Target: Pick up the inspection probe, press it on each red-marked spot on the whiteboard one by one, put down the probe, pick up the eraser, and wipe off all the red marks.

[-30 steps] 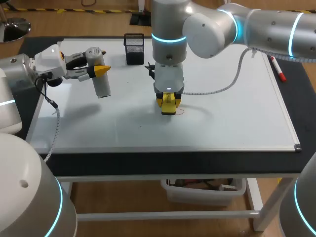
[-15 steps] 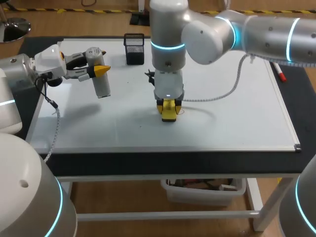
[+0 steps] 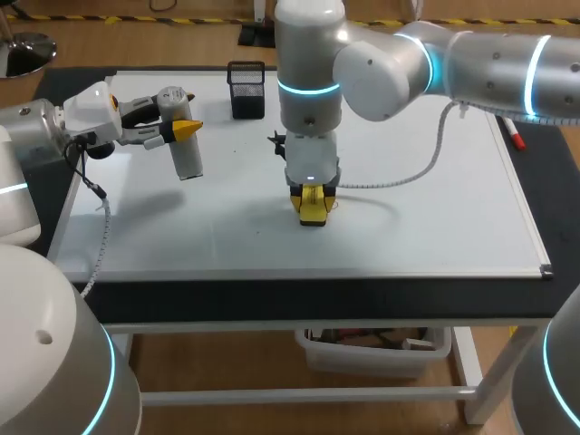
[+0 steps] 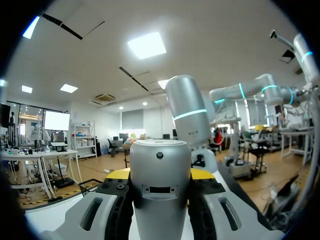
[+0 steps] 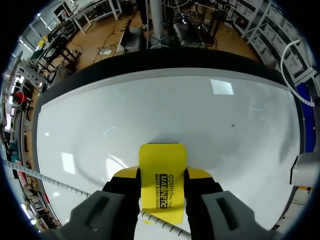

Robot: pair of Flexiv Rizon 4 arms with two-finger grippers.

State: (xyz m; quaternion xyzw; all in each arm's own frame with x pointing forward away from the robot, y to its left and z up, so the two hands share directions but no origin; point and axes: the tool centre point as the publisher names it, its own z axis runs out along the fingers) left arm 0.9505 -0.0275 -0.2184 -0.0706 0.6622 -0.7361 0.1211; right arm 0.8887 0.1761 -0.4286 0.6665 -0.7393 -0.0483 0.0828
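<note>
The yellow eraser (image 3: 313, 209) lies flat on the whiteboard (image 3: 435, 227) at mid-board, long axis near-to-far, clamped in the right gripper (image 3: 313, 194) straight above; any red beside it is too small to tell. Far left, the left gripper (image 3: 172, 129) is clamped on the probe (image 3: 187, 154)

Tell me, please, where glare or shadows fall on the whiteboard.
Right wrist view: pale lamp reflections lie on the whiteboard, ahead of the eraser. Head view: a soft grey shadow spreads over the whiteboard below the held probe.
</note>
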